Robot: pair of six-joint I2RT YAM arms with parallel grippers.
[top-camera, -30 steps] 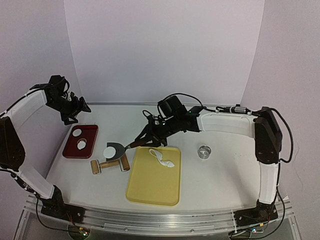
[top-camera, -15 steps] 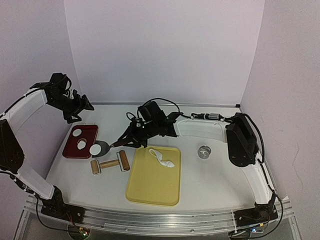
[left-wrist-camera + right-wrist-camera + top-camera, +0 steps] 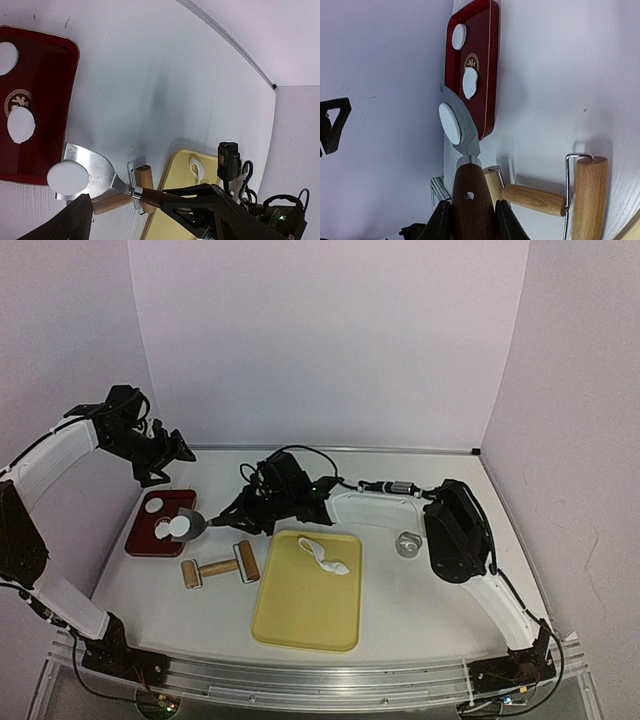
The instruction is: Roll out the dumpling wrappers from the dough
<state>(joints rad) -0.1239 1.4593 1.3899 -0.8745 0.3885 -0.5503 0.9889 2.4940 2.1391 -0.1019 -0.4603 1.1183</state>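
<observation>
My right gripper [image 3: 243,514] is shut on the brown wooden handle [image 3: 472,197] of a metal scraper [image 3: 195,527]. One round white dumpling wrapper [image 3: 180,526] lies on the blade [image 3: 465,131], held over the right edge of the red tray [image 3: 140,540]. Two more wrappers [image 3: 157,507] lie in that tray; the second [image 3: 21,125] sits on its gold mark. In the right wrist view the carried wrapper [image 3: 450,124] sits partly over the blade's left edge. My left gripper [image 3: 168,454] is open and empty, hovering above the table behind the tray.
A wooden rolling pin [image 3: 220,568] lies in front of the scraper. The yellow board [image 3: 305,610] carries a strip of white dough scrap [image 3: 326,555]. The metal ring cutter [image 3: 408,542] stands to the right of the board.
My right arm has carried the scraper and its wrapper leftward, from beside the rolling pin to the red tray's edge. The left gripper has shifted slightly to the right.
</observation>
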